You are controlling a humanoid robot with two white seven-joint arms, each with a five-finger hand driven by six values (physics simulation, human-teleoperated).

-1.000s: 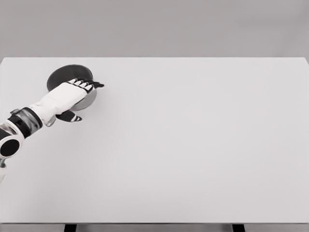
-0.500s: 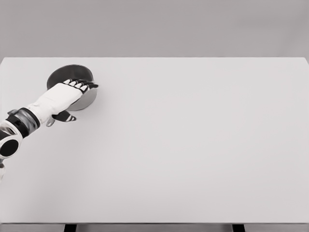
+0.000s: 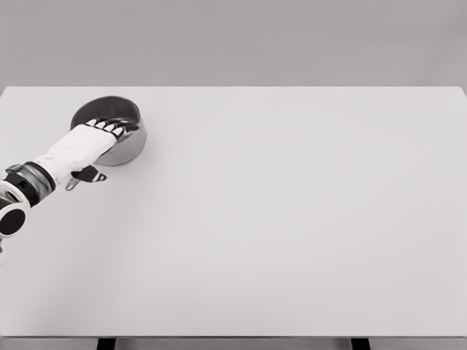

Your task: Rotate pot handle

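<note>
Pot [image 3: 125, 143] under left hand [image 3: 89, 141], far-left table [image 3: 292, 219].

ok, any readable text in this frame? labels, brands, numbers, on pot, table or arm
None: there is no legible text in the head view.
Pot: plain metal, with no label or marking visible.
Table: bare white surface, with no print.
Left robot hand and its arm: white and dark casing, with no visible lettering.
The right arm is out of view.

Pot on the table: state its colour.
Dark metallic grey pot, seen in the head view.
</note>
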